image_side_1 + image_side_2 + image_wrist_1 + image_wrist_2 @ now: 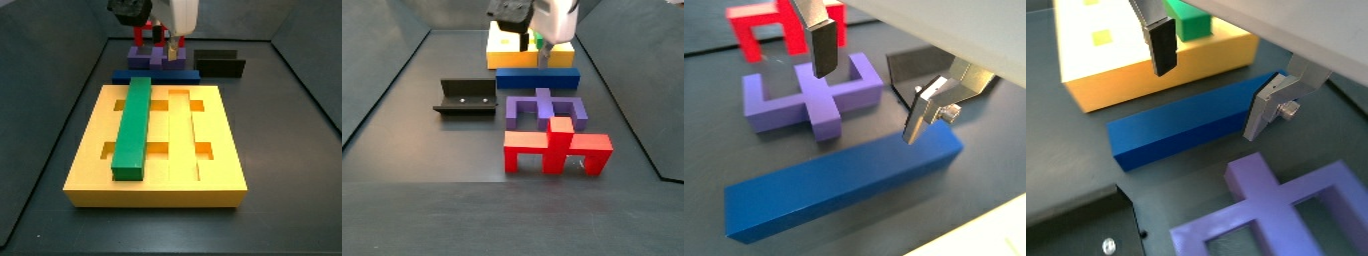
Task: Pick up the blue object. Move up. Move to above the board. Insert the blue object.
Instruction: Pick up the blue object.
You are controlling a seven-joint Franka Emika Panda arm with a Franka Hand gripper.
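Tool (158, 45) hides part of the red object (155, 76) (side view).

I see even, fairly bright overhead light with soft shadows. Both wrist views look grainy and blurred; side views are sharper.

The long flat dark blue rectangular bar (155, 76) lies on the floor between the large yellow grooved block (160, 146) and the purple cross-shaped base (543, 106). A long green bar (135, 124) rests in one groove. The two-finger gripper (1213, 88), fingers apart, hangs above the blue bar. The dark L-shaped fixture (468, 97) stands beside the base.
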